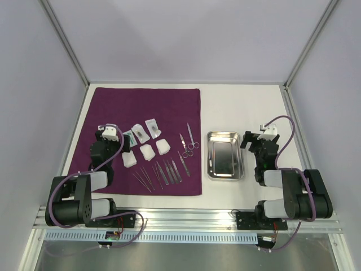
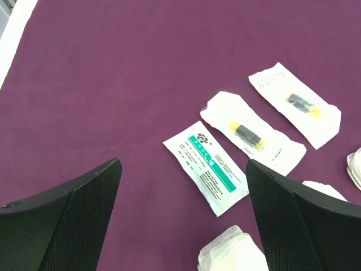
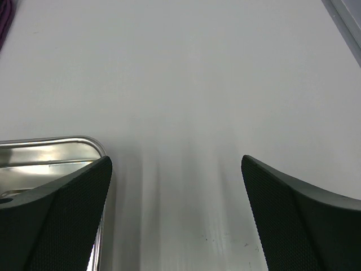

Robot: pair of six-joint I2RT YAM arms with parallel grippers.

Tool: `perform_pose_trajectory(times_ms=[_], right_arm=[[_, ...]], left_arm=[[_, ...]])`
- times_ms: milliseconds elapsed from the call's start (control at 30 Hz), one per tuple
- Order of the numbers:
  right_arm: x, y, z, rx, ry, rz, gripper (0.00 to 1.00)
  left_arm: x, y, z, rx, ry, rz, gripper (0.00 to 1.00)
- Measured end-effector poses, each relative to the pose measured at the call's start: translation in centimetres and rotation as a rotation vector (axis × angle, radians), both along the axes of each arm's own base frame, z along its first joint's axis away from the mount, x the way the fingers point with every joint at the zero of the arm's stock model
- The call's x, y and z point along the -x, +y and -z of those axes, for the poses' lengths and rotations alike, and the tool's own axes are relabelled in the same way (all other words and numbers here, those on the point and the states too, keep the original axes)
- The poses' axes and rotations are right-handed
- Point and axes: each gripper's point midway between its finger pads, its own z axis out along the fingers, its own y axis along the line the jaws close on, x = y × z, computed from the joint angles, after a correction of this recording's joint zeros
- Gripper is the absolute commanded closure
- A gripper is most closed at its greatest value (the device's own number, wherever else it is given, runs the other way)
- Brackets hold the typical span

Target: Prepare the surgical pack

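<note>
nothing packed yet, by the look of it: tray (image 1: 225, 158) is empty on the bare bench, just right of the cloth (image 1: 144, 107), which covers the bench's left half. everything else lies on the cloth's near-right part: 3 packets, 3 gauze squares (image 1: 148, 151), scissors (image 1: 190, 138) by its right edge, tweezers (image 1: 163, 172) in a row toward its near edge.

left pincer (image 2: 183, 169) hangs wide open & empty above the cloth, green-print packet (image 2: 206, 166) right ahead of it. right pincer (image 3: 176, 161) is also wide open & empty, over bare bench just right of the tray.

prob. first step = left arm picks a packet. to do it well: straddle the packet's short width and come down square. packet is flat & thin, so close low enough to catch it w/o bunching the cloth. keep clear of the 2 clear packets (image 2: 254, 132) just beside it.

hard to tell:
- left fingertips are hidden under the wrist cam in the top view
- gauze (image 2: 231, 254) is cut off at the left wrist view's bottom edge
- right wrist view shows only 1 tray corner
- thin tools are too fine to count
- packet print is unreadable & contents unclear, just sth dark w/ yellow
</note>
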Motion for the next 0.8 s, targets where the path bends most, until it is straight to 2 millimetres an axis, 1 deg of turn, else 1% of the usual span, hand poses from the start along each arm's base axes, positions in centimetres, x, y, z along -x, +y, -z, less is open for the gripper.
perform_pose_trajectory(times_ms=[200, 233, 267, 300, 367, 400, 433, 467, 500, 533, 567, 600, 633, 667, 700, 733, 767, 800], right_arm=[[0.1, 0.0, 0.0, 0.001, 0.014, 0.000, 0.00], [0.0, -0.1, -0.3, 0.001, 0.026, 0.003, 0.00], [-0.2, -0.1, -1.1, -0.005, 0.035, 0.012, 0.00], [-0.5, -0.2, -2.7, -0.019, 0.019, 0.024, 0.04], [-1.0, 0.0, -7.2, -0.050, -0.056, 0.021, 0.12], [-1.1, 0.4, -10.5, -0.073, -0.122, 0.004, 0.17], [-1.0, 1.2, -14.3, -0.104, -0.194, -0.032, 0.25], [-0.8, 1.9, -17.0, -0.124, -0.242, -0.058, 0.28], [-0.5, 2.9, -20.0, -0.149, -0.292, -0.092, 0.30], [-0.1, 4.0, -22.6, -0.170, -0.320, -0.120, 0.35], [0.1, 5.1, -24.4, -0.185, -0.333, -0.146, 0.36], [0.3, 6.5, -26.4, -0.203, -0.328, -0.177, 0.39], [0.5, 7.8, -27.8, -0.216, -0.319, -0.202, 0.40], [0.5, 8.7, -28.5, -0.226, -0.305, -0.217, 0.40], [0.4, 10.1, -28.7, -0.231, -0.265, -0.239, 0.40], [0.2, 11.5, -28.5, -0.231, -0.222, -0.263, 0.40], [-0.1, 12.9, -27.7, -0.222, -0.164, -0.284, 0.40], [-0.4, 14.5, -26.6, -0.208, -0.098, -0.307, 0.40]], left_arm=[[0.0, 0.0, 0.0, 0.000, 0.000, 0.000, 0.00], [0.0, 0.0, 0.0, 0.000, -0.001, 0.000, 0.00], [0.0, 0.0, -0.1, 0.000, -0.004, 0.002, 0.00], [0.0, -0.1, -0.3, 0.000, -0.009, 0.006, 0.00], [0.3, -0.3, -0.8, 0.002, -0.006, 0.017, 0.00], [0.4, -0.4, -1.7, 0.001, -0.015, 0.025, 0.00], [0.5, -0.6, -2.8, -0.007, -0.023, 0.039, 0.00], [0.1, -0.7, -4.4, -0.020, -0.035, 0.058, 0.00], [-0.3, -0.8, -5.6, -0.030, -0.023, 0.073, 0.00], [-1.2, -0.8, -7.4, -0.043, -0.008, 0.084, 0.00], [-2.1, -0.6, -9.2, -0.058, 0.009, 0.085, 0.01], [-2.7, -0.3, -10.8, -0.072, 0.037, 0.080, 0.02], [-3.2, 0.2, -12.5, -0.090, 0.056, 0.069, 0.02], [-3.4, 0.7, -14.0, -0.109, 0.078, 0.059, 0.02], [-3.2, 1.1, -15.1, -0.127, 0.103, 0.048, 0.01], [-2.6, 1.4, -15.7, -0.146, 0.133, 0.043, 0.01], [-1.8, 1.7, -15.7, -0.165, 0.170, 0.041, 0.00], [-0.9, 1.8, -15.3, -0.180, 0.210, 0.042, 0.00]])
